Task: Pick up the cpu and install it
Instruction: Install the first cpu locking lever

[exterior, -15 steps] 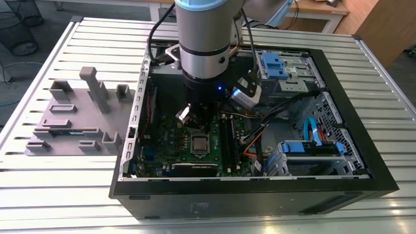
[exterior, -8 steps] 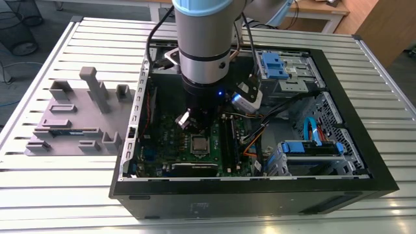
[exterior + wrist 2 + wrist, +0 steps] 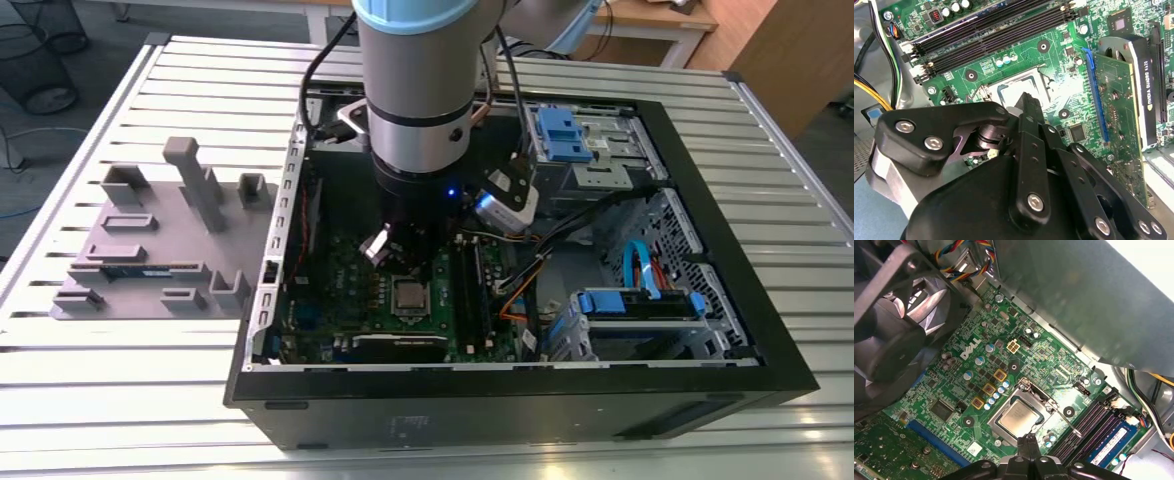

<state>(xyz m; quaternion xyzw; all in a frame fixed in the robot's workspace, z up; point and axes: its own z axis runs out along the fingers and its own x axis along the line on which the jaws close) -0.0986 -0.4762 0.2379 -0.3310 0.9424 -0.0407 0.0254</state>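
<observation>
Cpu (image 3: 1018,417): we find it lying flat in the socket frame (image 3: 1023,390) on the motherboard (image 3: 954,385), which we take as our landmark; its silver top faces up and the frame around it stands open.
Gripper (image 3: 1026,444): we see its 2 fingers drawn together to a narrow tip with nothing between them, clenched on nothing, hovering just beside the cpu's edge and above it.
Contact: we cannot tell whether the fingertips touch the chip or the frame.
Step in hand, our judgement: the chip appears seated, so the work now sits at the socket; doing it well means keeping the closed tip square to the motherboard, moving slowly, pressing only on metal frame or lever, never sliding across the chip.
Risk, our judgement: a sideways nudge could shift the chip in the socket or scrape nearby capacitors (image 3: 996,390).
Memory slots (image 3: 1089,427): alongside the socket on the motherboard, 1 blue stick fitted.
First wrist view: gives us the full chip face, the frame and the case fan (image 3: 899,325).
Second wrist view: the gripper linkage (image 3: 1029,165) covers most of the socket; it adds the upright graphics card (image 3: 1134,95) beside the socket.
Exterior view: shows the arm (image 3: 420,90) reaching down into the computer case (image 3: 747,330), the gripper over the chip, and the grey tray (image 3: 147,250) outside the case.
</observation>
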